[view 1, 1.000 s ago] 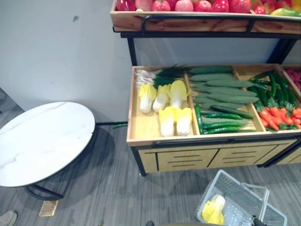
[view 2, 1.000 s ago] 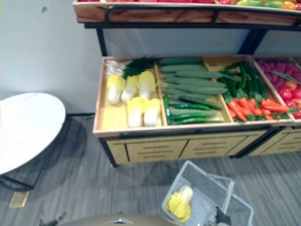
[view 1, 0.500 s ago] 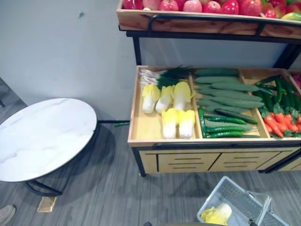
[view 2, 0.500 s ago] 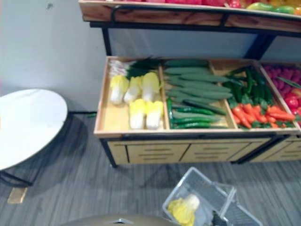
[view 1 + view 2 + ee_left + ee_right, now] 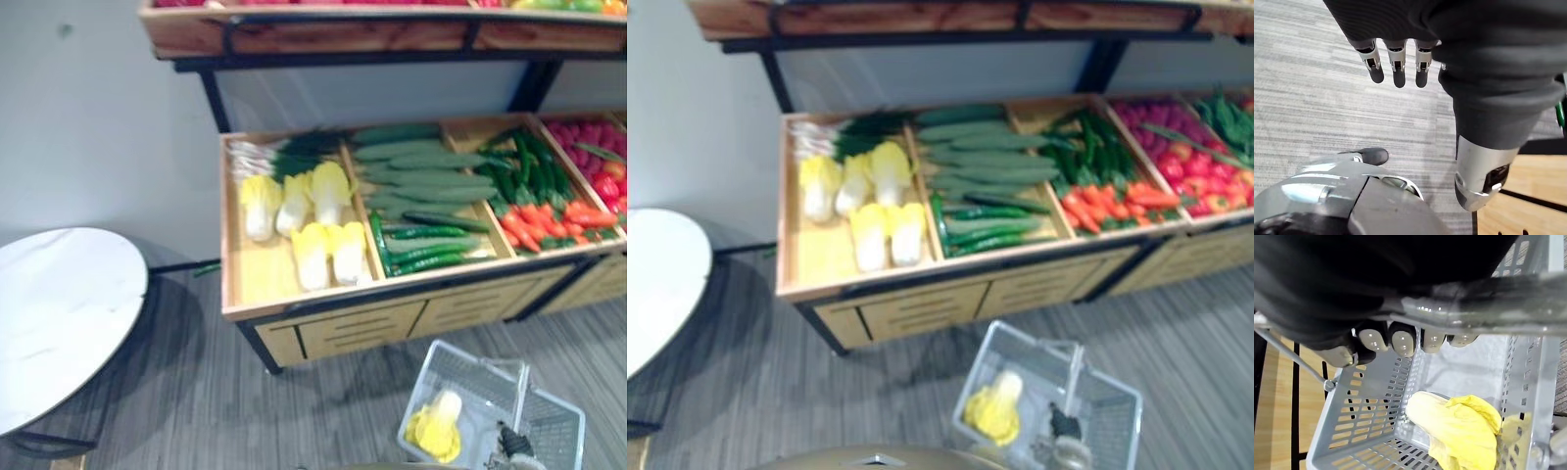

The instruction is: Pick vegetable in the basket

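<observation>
Inside grey basket [image 5: 1371, 431], one yellow cabbage [image 5: 1459, 431], right hand [image 5: 1400, 340] curled round handle [image 5: 1528, 284]

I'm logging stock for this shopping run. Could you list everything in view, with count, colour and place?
Stand: one, light wood, against the wall.
Upper crate: one, wood, above the stand.
Cabbages: five, yellow-white, stand's left compartment.
Spring onions: a bunch, green and white, behind those cabbages.
Cucumbers: many, green, second compartment.
Carrots: a pile, orange, third compartment's front.
Red produce: many, red and pink, far right compartment.
Round table: one, white, left of the stand.
Basket: one, grey, low before the stand.
Basket cabbage: one, yellow, inside the basket.
Left robot hand: open, over grey floor.
Right robot hand: curled round the basket's handle.
</observation>
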Robot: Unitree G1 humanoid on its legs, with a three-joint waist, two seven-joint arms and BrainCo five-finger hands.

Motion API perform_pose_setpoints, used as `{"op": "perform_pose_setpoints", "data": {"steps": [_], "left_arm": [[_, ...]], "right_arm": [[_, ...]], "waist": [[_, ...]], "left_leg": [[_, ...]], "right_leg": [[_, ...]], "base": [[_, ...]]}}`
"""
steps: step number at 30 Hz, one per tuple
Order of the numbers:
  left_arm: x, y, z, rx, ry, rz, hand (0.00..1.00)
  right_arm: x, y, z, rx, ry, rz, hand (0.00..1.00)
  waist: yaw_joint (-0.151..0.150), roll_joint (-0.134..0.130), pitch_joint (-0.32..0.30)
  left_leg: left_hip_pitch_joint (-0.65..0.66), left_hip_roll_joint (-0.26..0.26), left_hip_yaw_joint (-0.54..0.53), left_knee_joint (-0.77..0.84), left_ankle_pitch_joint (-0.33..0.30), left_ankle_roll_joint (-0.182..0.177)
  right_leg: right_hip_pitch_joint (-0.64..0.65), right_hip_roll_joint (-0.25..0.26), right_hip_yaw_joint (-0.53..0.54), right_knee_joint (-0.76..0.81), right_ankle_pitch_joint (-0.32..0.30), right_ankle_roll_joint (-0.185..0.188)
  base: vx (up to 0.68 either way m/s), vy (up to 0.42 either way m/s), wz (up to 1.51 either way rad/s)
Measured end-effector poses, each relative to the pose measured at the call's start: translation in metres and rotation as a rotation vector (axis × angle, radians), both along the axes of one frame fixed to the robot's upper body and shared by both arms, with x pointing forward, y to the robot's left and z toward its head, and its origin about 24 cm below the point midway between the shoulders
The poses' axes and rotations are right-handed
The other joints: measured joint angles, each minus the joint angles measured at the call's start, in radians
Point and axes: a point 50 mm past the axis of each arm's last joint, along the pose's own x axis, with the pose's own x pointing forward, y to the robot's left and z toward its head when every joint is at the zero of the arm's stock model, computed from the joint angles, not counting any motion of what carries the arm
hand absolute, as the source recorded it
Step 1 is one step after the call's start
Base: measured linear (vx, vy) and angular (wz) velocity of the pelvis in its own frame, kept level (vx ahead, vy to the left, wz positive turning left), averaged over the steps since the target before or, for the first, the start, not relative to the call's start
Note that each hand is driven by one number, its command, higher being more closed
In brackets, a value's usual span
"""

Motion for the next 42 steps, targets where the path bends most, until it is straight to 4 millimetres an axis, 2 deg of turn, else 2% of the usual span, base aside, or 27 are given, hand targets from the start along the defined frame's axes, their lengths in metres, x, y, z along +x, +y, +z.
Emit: {"op": "perform_pose_setpoints", "data": {"steps": [3, 6, 7, 8, 10, 11, 12, 13, 14, 15, 16, 17, 18, 20, 21, 22, 23, 26, 28, 30, 31, 32, 35, 36, 39, 40, 42], "left_arm": [[0.011, 0.004, 0.002, 0.019, -0.014, -0.043, 0.00], [0.026, 0.010, 0.005, 0.049, -0.045, -0.061, 0.00], [0.029, 0.010, 0.006, 0.050, -0.056, -0.065, 0.00], [0.032, 0.011, 0.007, 0.059, -0.070, -0.078, 0.00], [0.028, 0.011, 0.007, 0.068, -0.055, -0.101, 0.00], [0.021, 0.011, 0.006, 0.067, -0.039, -0.106, 0.00], [0.018, 0.011, 0.006, 0.063, -0.035, -0.106, 0.00], [0.020, 0.010, 0.006, 0.058, -0.039, -0.108, 0.00], [0.020, 0.009, 0.005, 0.054, -0.040, -0.107, 0.00], [0.014, -0.002, 0.002, 0.019, -0.025, -0.102, 0.00], [0.023, -0.006, 0.002, 0.012, -0.051, -0.116, 0.00], [0.031, -0.001, 0.005, 0.027, -0.068, -0.131, 0.00], [0.038, 0.002, 0.006, 0.036, -0.076, -0.140, 0.00], [0.036, 0.001, 0.006, 0.034, -0.072, -0.147, 0.00], [0.039, 0.003, 0.007, 0.043, -0.076, -0.168, 0.00], [0.048, 0.000, 0.008, 0.041, -0.103, -0.187, 0.00], [0.056, -0.010, 0.009, 0.026, -0.127, -0.207, 0.00], [0.063, -0.021, 0.008, 0.007, -0.141, -0.224, 0.00], [0.063, -0.028, 0.007, -0.011, -0.140, -0.221, 0.00], [0.063, -0.032, 0.007, -0.018, -0.146, -0.215, 0.00], [0.064, -0.036, 0.007, -0.024, -0.153, -0.216, 0.00], [0.064, -0.038, 0.007, -0.030, -0.161, -0.210, 0.00], [0.067, -0.039, 0.009, -0.016, -0.197, -0.189, 0.00], [0.067, -0.039, 0.009, -0.015, -0.203, -0.191, 0.00], [0.068, -0.040, 0.010, -0.017, -0.211, -0.191, 0.00], [0.068, -0.039, 0.010, -0.015, -0.211, -0.195, 0.00], [0.071, -0.038, 0.011, -0.012, -0.218, -0.202, 0.00]], "right_arm": [[0.012, 0.004, 0.004, 0.005, -0.060, 0.005, 1.00], [0.031, 0.011, 0.009, -0.004, -0.112, 0.083, 1.00], [0.036, 0.015, 0.010, -0.003, -0.123, 0.113, 1.00], [0.040, 0.015, 0.013, -0.009, -0.142, 0.111, 1.00], [0.039, 0.008, 0.014, -0.030, -0.134, 0.119, 1.00], [0.038, 0.010, 0.013, -0.028, -0.131, 0.129, 1.00], [0.038, 0.012, 0.013, -0.024, -0.132, 0.135, 1.00], [0.036, 0.015, 0.011, -0.014, -0.121, 0.129, 1.00], [0.035, 0.016, 0.009, -0.007, -0.114, 0.129, 1.00], [0.036, 0.012, 0.011, -0.019, -0.114, 0.132, 1.00], [0.038, 0.012, 0.010, -0.011, -0.101, 0.133, 1.00], [0.035, 0.013, 0.008, -0.003, -0.087, 0.118, 1.00], [0.033, 0.012, 0.007, 0.001, -0.076, 0.116, 1.00], [0.035, 0.015, 0.006, 0.007, -0.066, 0.133, 1.00], [0.034, 0.017, 0.005, 0.012, -0.059, 0.135, 1.00], [0.032, 0.014, 0.005, 0.004, -0.053, 0.127, 1.00], [0.027, 0.009, 0.004, -0.002, -0.038, 0.107, 1.00], [0.023, 0.010, 0.003, 0.001, -0.029, 0.113, 1.00], [0.020, 0.008, 0.003, -0.009, -0.022, 0.133, 1.00], [0.020, 0.007, 0.003, -0.016, -0.020, 0.142, 1.00], [0.024, 0.006, 0.005, -0.021, -0.032, 0.150, 1.00], [0.026, 0.003, 0.006, -0.029, -0.037, 0.153, 1.00], [0.028, 0.001, 0.007, -0.034, -0.041, 0.161, 1.00], [0.028, 0.001, 0.008, -0.038, -0.042, 0.169, 1.00], [0.029, -0.003, 0.009, -0.049, -0.042, 0.167, 1.00], [0.029, -0.005, 0.009, -0.052, -0.043, 0.165, 1.00], [0.032, 0.002, 0.008, -0.034, -0.061, 0.151, 1.00]], "waist": [[-0.019, -0.013, 0.021], [-0.022, 0.001, 0.050], [-0.019, 0.014, 0.058], [-0.025, 0.008, 0.063], [-0.022, 0.002, 0.067], [-0.022, 0.002, 0.067], [-0.022, -0.001, 0.068], [-0.031, -0.017, 0.060], [-0.026, -0.012, 0.055], [-0.011, 0.047, 0.017], [-0.033, 0.030, 0.030], [-0.035, 0.009, 0.033], [-0.020, -0.005, 0.033], [-0.017, 0.006, 0.027], [-0.024, -0.002, 0.031], [-0.028, 0.007, 0.032], [-0.037, 0.038, 0.026], [-0.054, 0.037, 0.030], [-0.064, 0.041, 0.034], [-0.065, 0.052, 0.042], [-0.048, 0.049, 0.054], [-0.045, 0.054, 0.055], [-0.016, 0.064, 0.056], [-0.018, 0.069, 0.059], [-0.019, 0.088, 0.063], [-0.017, 0.092, 0.057], [-0.016, 0.077, 0.058]], "left_leg": [[-0.011, 0.014, 0.107, 0.067, -0.042, 0.002], [0.000, 0.059, 0.263, 0.069, -0.047, 0.017], [0.001, 0.087, 0.341, 0.061, -0.044, 0.036], [0.024, 0.082, 0.408, 0.050, -0.044, 0.036], [0.079, 0.075, 0.517, 0.051, -0.044, 0.036], [0.109, 0.073, 0.583, 0.063, -0.044, 0.036], [0.121, 0.072, 0.611, 0.073, -0.045, 0.037], [0.121, 0.072, 0.653, 0.110, -0.053, 0.038], [0.102, 0.083, 0.669, 0.121, -0.060, 0.052], [0.073, 0.094, 0.667, 0.027, -0.051, 0.077], [0.084, 0.073, 0.710, 0.026, -0.030, 0.024], [0.079, 0.070, 0.728, 0.058, -0.031, 0.025], [0.070, 0.118, 0.781, 0.199, -0.047, 0.029], [0.064, 0.202, 0.810, 0.344, -0.055, 0.035], [0.052, 0.226, 0.807, 0.378, -0.103, -0.006], [0.034, 0.218, 0.800, 0.308, -0.118, -0.012], [0.017, 0.226, 0.801, 0.245, -0.044, 0.037], [0.035, 0.280, 0.804, 0.352, -0.041, 0.029], [0.060, 0.314, 0.799, 0.422, -0.040, 0.029], [0.067, 0.326, 0.686, 0.491, -0.006, 0.030], [0.024, 0.292, 0.513, 0.497, -0.008, 0.014], [0.011, 0.250, 0.408, 0.466, -0.027, 0.000], [-0.042, 0.054, -0.030, 0.331, -0.088, -0.015], [-0.057, 0.020, -0.148, 0.280, -0.087, -0.017], [-0.082, 0.025, -0.234, 0.188, -0.059, -0.020], [-0.068, 0.026, -0.244, 0.137, -0.074, -0.037], [-0.074, -0.001, -0.234, 0.083, -0.069, -0.018]], "right_leg": [[-0.093, 0.022, 0.113, 0.046, 0.030, -0.019], [-0.122, 0.090, 0.110, -0.092, 0.224, -0.073], [-0.115, 0.104, 0.043, -0.124, 0.258, -0.092], [-0.144, 0.062, -0.090, 0.080, 0.103, -0.132], [-0.117, -0.009, -0.217, 0.316, -0.011, -0.168], [-0.099, -0.031, -0.250, 0.347, -0.029, -0.173], [-0.103, -0.034, -0.260, 0.345, -0.032, -0.170], [-0.113, -0.006, -0.271, 0.303, -0.018, -0.172], [-0.113, 0.030, -0.242, 0.239, -0.004, -0.180], [-0.087, 0.112, -0.172, 0.069, 0.012, -0.161], [-0.103, 0.047, -0.182, 0.201, -0.089, -0.141], [-0.093, 0.018, -0.171, 0.195, -0.115, -0.101], [-0.069, 0.042, -0.191, 0.104, -0.110, -0.111], [-0.053, 0.077, -0.184, 0.054, -0.077, -0.156], [-0.042, 0.086, -0.177, 0.024, -0.075, -0.158], [-0.046, 0.089, -0.178, 0.019, -0.075, -0.158], [-0.045, 0.111, -0.191, 0.010, -0.077, -0.155], [-0.008, 0.112, -0.281, -0.037, -0.099, -0.138], [0.029, 0.131, -0.265, -0.064, -0.096, -0.141], [0.063, 0.134, -0.205, -0.077, -0.094, -0.145], [0.067, 0.117, -0.157, -0.072, -0.090, -0.144], [0.065, 0.108, -0.123, -0.070, -0.088, -0.141], [0.052, 0.086, 0.027, -0.084, -0.058, -0.122], [0.051, 0.094, 0.067, -0.100, -0.048, -0.107], [0.037, 0.126, 0.110, -0.113, -0.037, -0.086], [0.025, 0.132, 0.129, -0.136, -0.020, -0.059], [0.002, 0.113, 0.135, -0.169, 0.015, -0.031]], "base": [[0.02, 0.086, -1.09], [-0.05, 0.076, -1.54], [-0.15, 0.051, -1.50], [-0.13, 0.045, -1.47], [-0.06, 0.033, -1.49], [-0.02, -0.023, -1.57], [0.00, -0.087, -1.58], [-0.01, -0.093, -1.27], [-0.10, -0.160, -1.69], [-0.10, -0.149, -1.56], [-0.06, -0.151, -1.46], [0.10, -0.297, -1.50], [0.14, -0.331, -1.43], [0.10, -0.307, -1.36], [-0.03, -0.147, -1.00], [-0.14, -0.069, -0.86], [-0.16, -0.061, -0.61], [-0.09, -0.110, -0.43], [-0.07, -0.045, -0.35], [-0.03, -0.012, -0.67], [0.01, 0.023, -0.89], [0.01, 0.065, -1.22], [-0.01, 0.130, -1.39], [-0.03, 0.178, -1.14], [-0.03, 0.187, -0.64], [0.06, 0.298, -0.42], [0.07, 0.250, -0.19]]}}
